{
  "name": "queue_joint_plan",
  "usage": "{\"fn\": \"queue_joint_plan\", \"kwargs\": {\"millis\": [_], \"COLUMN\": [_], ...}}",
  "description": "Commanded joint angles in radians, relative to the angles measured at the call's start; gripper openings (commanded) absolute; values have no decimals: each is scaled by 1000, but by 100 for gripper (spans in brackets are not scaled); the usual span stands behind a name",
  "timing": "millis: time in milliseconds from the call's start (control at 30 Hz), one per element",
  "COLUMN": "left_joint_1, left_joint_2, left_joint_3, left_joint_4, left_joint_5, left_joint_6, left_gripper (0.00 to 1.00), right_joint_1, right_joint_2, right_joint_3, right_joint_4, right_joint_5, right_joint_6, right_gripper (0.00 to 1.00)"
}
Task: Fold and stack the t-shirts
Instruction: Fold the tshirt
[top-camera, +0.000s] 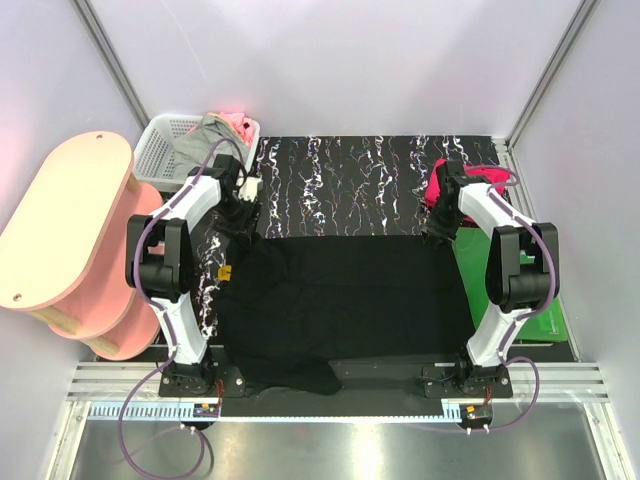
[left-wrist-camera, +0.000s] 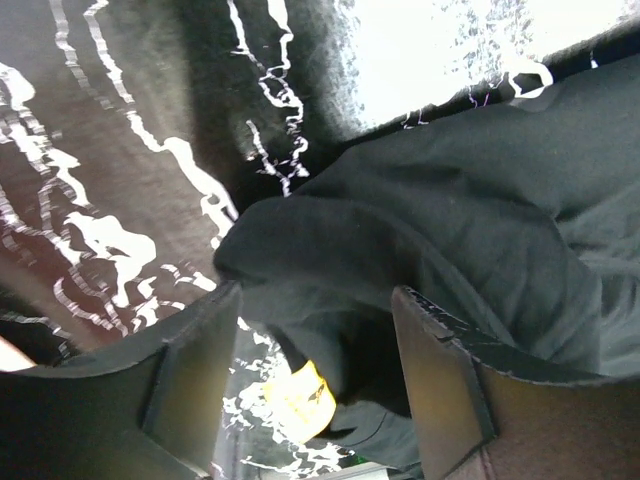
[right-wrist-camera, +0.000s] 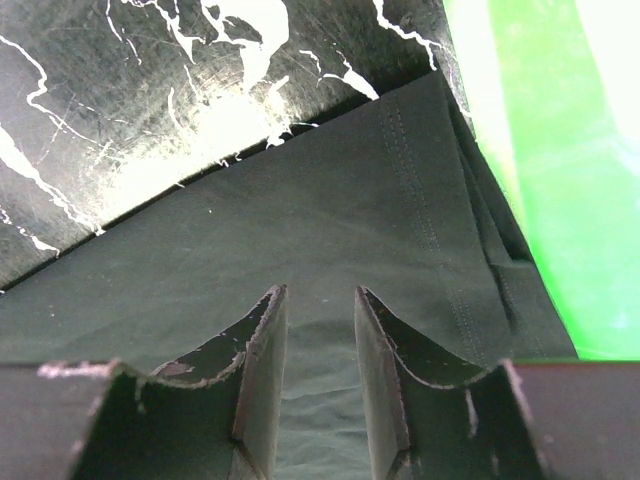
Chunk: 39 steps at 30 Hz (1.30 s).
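While black t-shirt (top-camera: 340, 300) lies on marbled tabletop (top-camera: 370, 180), white walls (top-camera: 330, 60), left jaws released, right jaws unclear.

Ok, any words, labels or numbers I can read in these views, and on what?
No text is readable.
Small yellow tag on the black cloth t-shirt: print, if any, too blurred.
White ticked strip at the bottom of the top view: marks too small to read.
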<state>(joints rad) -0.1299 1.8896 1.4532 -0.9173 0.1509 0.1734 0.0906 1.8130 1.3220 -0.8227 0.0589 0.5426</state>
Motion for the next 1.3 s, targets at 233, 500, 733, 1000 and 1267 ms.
{"fn": "queue_joint_plan", "kwargs": {"millis": [233,500,733,1000,1267], "left_joint_1": [3,19,87,177,184], "left_joint_2": [26,-7,-15,-46,-147], "left_joint_3": [26,29,59,75,144], "left_joint_4": [44,54,57,78,49], "left_joint_5": [36,12,-17,-53,-50], "left_joint_6": [-3,11,32,64,57], "left_gripper": [12,0,0,0,22], "right_joint_1": [3,1,0,0,-6], "right_joint_2": [83,160,216,242,296], "right_joint_3": [31,42,52,48,129], "right_joint_4": [42,50,56,68,59], "right_joint_5": [-7,7,22,36,35], "right_joint_6": [-12,-23,-32,-36,-33], "right_gripper": [38,32,30,29,29]}}
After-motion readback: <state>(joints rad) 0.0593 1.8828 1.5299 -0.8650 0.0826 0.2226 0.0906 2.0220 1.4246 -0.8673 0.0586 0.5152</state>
